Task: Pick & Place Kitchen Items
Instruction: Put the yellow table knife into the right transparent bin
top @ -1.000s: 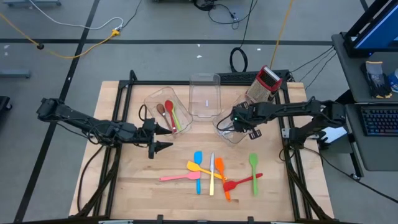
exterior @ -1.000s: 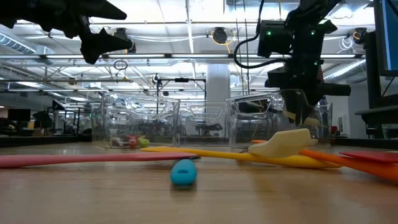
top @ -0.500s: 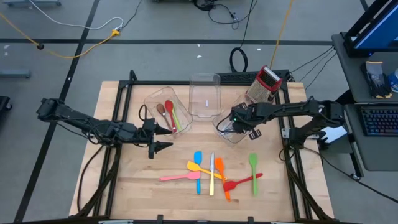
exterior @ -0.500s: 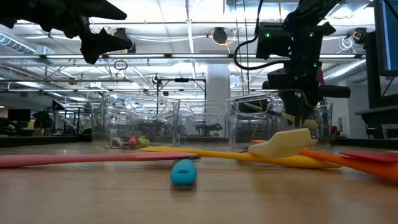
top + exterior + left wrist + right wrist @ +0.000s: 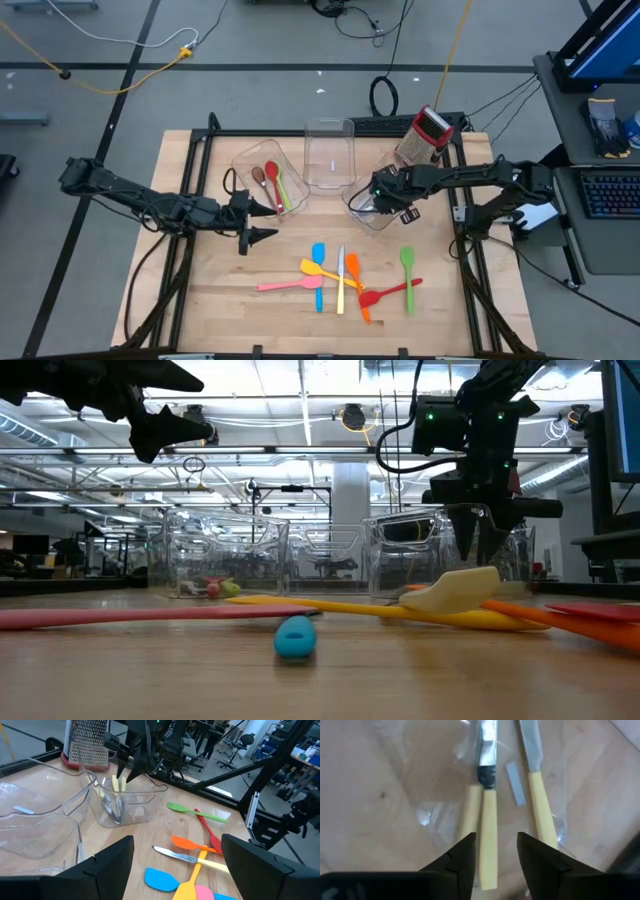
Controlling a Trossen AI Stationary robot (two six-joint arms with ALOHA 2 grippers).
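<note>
right gripper (image 5: 495, 852) opened; two cream-handled knives (image 5: 487, 840) in bin (image 5: 368, 215).

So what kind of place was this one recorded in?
Most likely a robotics lab or workshop, not a kitchen: cables lie across the bare floor, office chairs stand behind the wooden table, and a keyboard sits on a desk beside it.

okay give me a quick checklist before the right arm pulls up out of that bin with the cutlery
1. Right gripper jaws apart, off the cream-handled cutlery: ok.
2. Cutlery lying inside the right clear bin: ok.
3. Gripper clear of the bin's walls: cannot tell.
4. Box grater behind the bin, out of a straight lift: ok.
5. Left gripper open, parked near the left bin, away from the right arm: ok.
6. Spatulas left on the table: not ok, more to place.
</note>
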